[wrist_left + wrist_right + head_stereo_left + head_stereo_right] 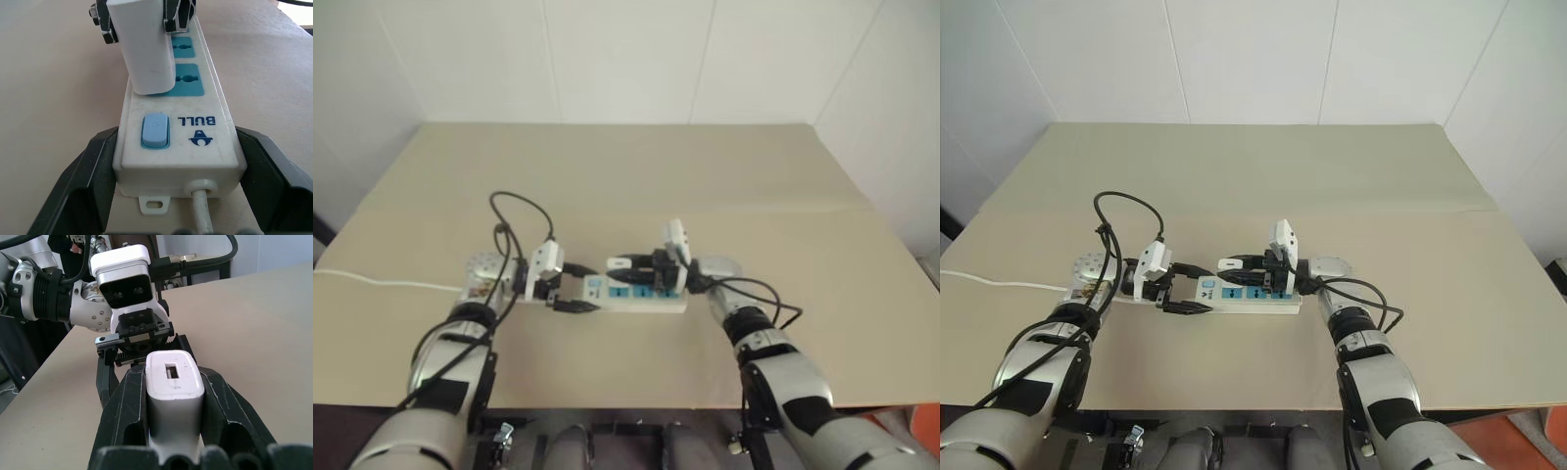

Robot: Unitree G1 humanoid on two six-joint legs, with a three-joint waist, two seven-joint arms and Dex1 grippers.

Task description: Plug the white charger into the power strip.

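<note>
Nearest you, the left gripper stands wide, one black finger on each side of the power strip at its switch end, where the cord leaves. From the left wrist view you cannot tell whether the fingers press the sides or only flank them, so treat the strip as loosely braced.

Next along, the right gripper is clamped on the white charger, which stands over the strip's first blue socket panel, just past the switch. Its lower end meets or hides the strip face; the prongs are not visible, so you cannot say whether it is seated.

Judgement: the insertion is in hand, not confirmed. Keep the charger square to the strip, push straight along the prong line, and avoid rocking sideways. Hold the left fingers where they are so the strip cannot slide on the table.

Risk: off-axis force could tip the strip or bend prongs.
</note>
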